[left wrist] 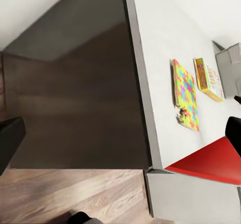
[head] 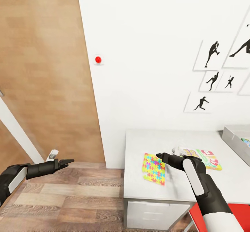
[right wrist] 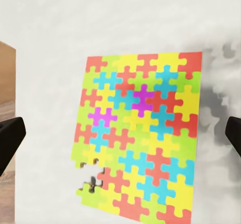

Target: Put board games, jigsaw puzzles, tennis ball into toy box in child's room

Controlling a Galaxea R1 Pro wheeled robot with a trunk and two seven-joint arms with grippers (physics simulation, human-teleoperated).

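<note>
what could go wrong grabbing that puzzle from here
The jigsaw puzzle lies flat on the table, so the right end effector, open above it, may slip off or shove it toward the near edge. A corner piece already looks loose. The board game sits close to the arm.

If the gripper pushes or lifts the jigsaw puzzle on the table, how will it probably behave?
The jigsaw puzzle lies very thin and flat on the table, so it will probably slide when pushed and be hard to get fingers under. Pieces look missing at one corner, so it may flex or shed pieces if lifted by one edge.
</note>
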